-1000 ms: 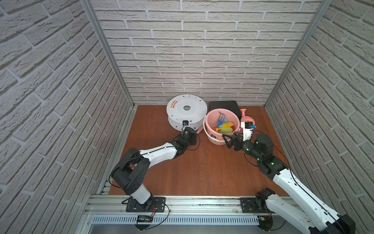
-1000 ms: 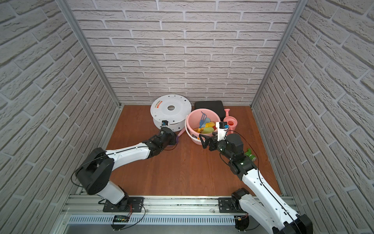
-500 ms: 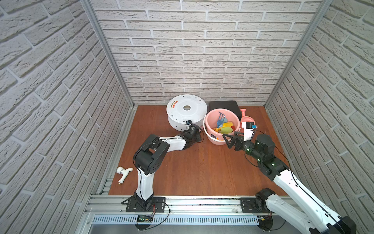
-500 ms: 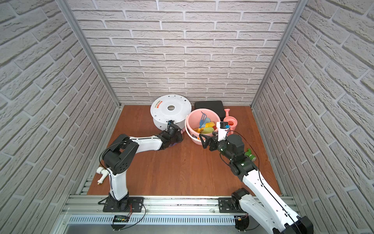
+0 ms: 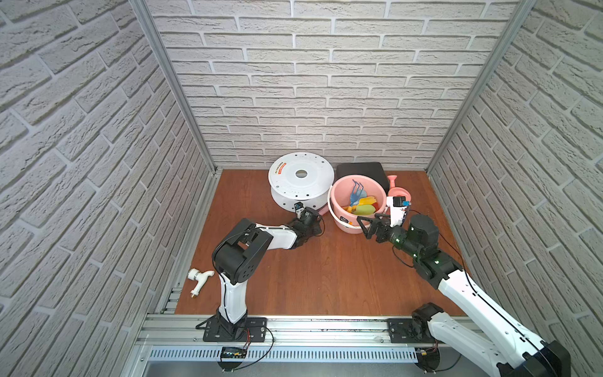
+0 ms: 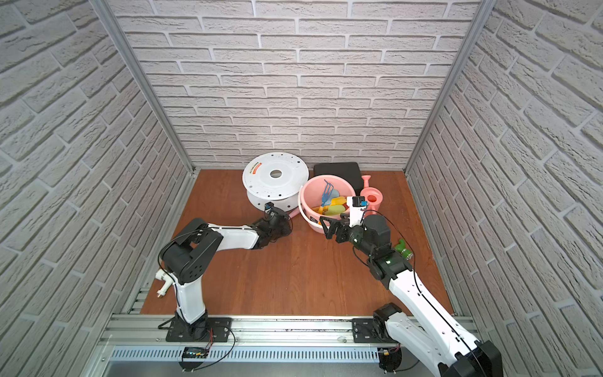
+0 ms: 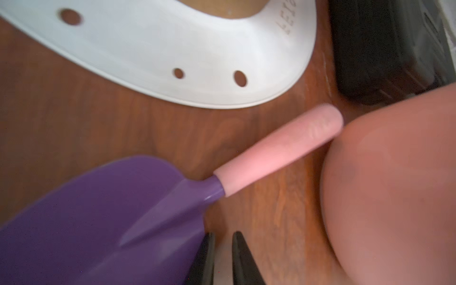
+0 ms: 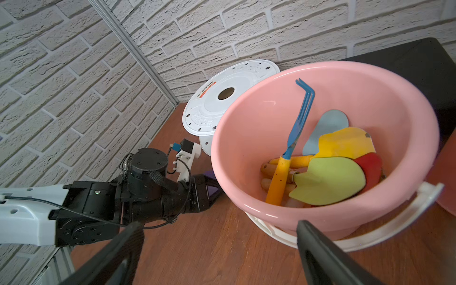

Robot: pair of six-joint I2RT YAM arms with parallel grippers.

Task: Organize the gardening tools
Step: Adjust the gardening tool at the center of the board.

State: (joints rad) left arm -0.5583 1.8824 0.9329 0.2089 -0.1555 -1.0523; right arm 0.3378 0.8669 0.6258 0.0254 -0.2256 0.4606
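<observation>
Nearest, at eight o'clock, the white tap (image 5: 200,275) shows now that my left elbow has folded back. At twelve o'clock my left claw (image 7: 223,237) has just snapped tight against the blade of the purple trowel (image 7: 98,209). I cannot tell whether it pinches the edge. The trowel lies on the floor between the white reel (image 7: 172,49) and the pink bucket (image 8: 246,128), which sits at one o'clock and already holds the blue fork (image 8: 299,116). My right claw (image 8: 219,223) stays spread wide and empty at the bucket's near rim. If the pinch holds, I judge this tool goes in next.

Glossy plastic purple trowel (image 7: 98,222), wood-grain floor (image 5: 326,277)
</observation>
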